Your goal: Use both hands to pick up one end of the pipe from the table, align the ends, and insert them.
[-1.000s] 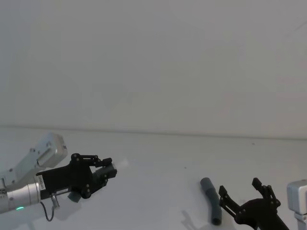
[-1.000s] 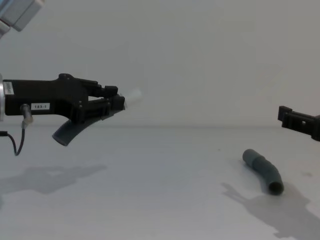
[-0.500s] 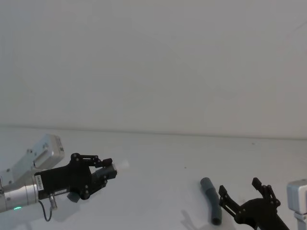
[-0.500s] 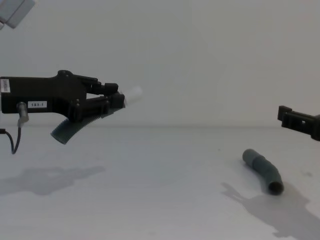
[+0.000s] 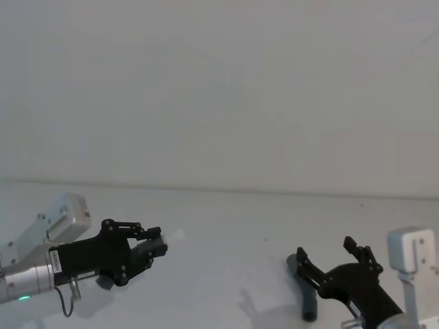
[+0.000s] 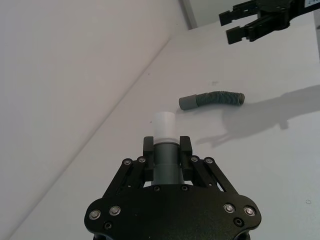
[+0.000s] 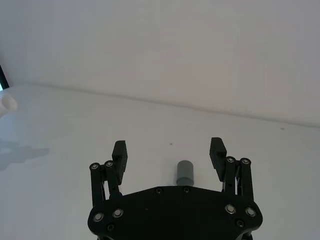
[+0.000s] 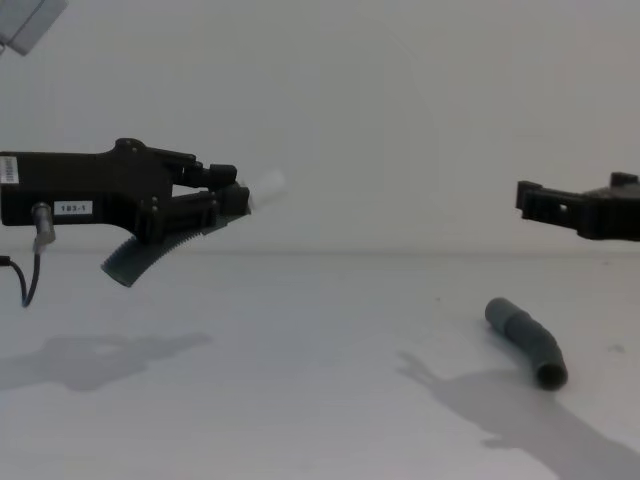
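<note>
White table (image 5: 219, 226) under plain wall (image 5: 219, 89). Left gripper (image 8: 238, 196) clamped the white-tipped piece (image 8: 135, 262) aloft at left. Right gripper (image 5: 324, 251) hovered spread over the cuffed piece (image 8: 525, 340) lying at right; an off-centre descent could roll it away.

1. There's a wide open stretch of bench (image 5: 219, 233) between the left gripper (image 5: 161, 243) and the right gripper (image 5: 324, 251), so there's loads of room through the middle.
2. The thing in the way is the grey hose (image 8: 525, 335) lying on the right side, with bare bench on either side of it.
3. The right gripper hangs above that hose, its fingers (image 7: 120, 150) spread wider than it.
4. The left gripper is up off the bench, clamped on the white-tipped hose (image 8: 265, 183), and the air underneath is open.
5. The wall (image 5: 219, 89) closes off the back.
</note>
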Available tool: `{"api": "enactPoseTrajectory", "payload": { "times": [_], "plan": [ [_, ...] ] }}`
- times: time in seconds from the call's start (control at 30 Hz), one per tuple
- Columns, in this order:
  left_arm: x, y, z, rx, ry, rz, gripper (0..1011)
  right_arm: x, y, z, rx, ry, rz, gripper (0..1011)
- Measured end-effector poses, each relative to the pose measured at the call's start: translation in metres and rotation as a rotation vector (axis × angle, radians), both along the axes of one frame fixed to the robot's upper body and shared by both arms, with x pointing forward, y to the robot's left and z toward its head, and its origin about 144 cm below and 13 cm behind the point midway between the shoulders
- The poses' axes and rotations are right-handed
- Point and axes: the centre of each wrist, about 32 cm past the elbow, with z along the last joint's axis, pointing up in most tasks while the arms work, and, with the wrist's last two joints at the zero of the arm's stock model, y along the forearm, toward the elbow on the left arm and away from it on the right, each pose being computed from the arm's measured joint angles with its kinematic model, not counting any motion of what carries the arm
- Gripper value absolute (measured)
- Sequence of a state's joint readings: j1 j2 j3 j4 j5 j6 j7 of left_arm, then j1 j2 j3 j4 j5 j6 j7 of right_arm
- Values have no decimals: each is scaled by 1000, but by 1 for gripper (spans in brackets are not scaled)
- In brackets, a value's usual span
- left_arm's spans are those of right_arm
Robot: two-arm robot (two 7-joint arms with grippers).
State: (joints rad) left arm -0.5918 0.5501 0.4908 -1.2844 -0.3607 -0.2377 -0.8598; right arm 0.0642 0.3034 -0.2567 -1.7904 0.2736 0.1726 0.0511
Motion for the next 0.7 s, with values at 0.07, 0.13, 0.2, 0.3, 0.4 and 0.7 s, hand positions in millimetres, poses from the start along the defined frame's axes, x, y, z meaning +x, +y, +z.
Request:
{"api": "enactPoseTrajectory", "payload": {
  "times": [0.07, 0.13, 0.2, 0.3, 0.4, 0.7],
  "plan": [
    [0, 0, 0, 0, -1, -1, 274, 3, 4, 6, -14, 18, -2, 1003],
    [0, 0, 0, 0, -1, -1, 274, 6, 8, 12, -32, 41, -6, 1003],
    [0, 0, 0, 0, -1, -2, 274, 9, 10, 16, -44, 55, -11, 1003],
    [0, 0, 0, 0, -1, -2, 274, 13, 15, 25, -74, 86, -20, 1003],
    [0, 0, 0, 0, -1, -3, 274, 15, 19, 31, -102, 117, -30, 1003],
    [0, 0, 0, 1, -2, -4, 274, 20, 27, 46, -165, 224, -78, 1003]
  ]
}}
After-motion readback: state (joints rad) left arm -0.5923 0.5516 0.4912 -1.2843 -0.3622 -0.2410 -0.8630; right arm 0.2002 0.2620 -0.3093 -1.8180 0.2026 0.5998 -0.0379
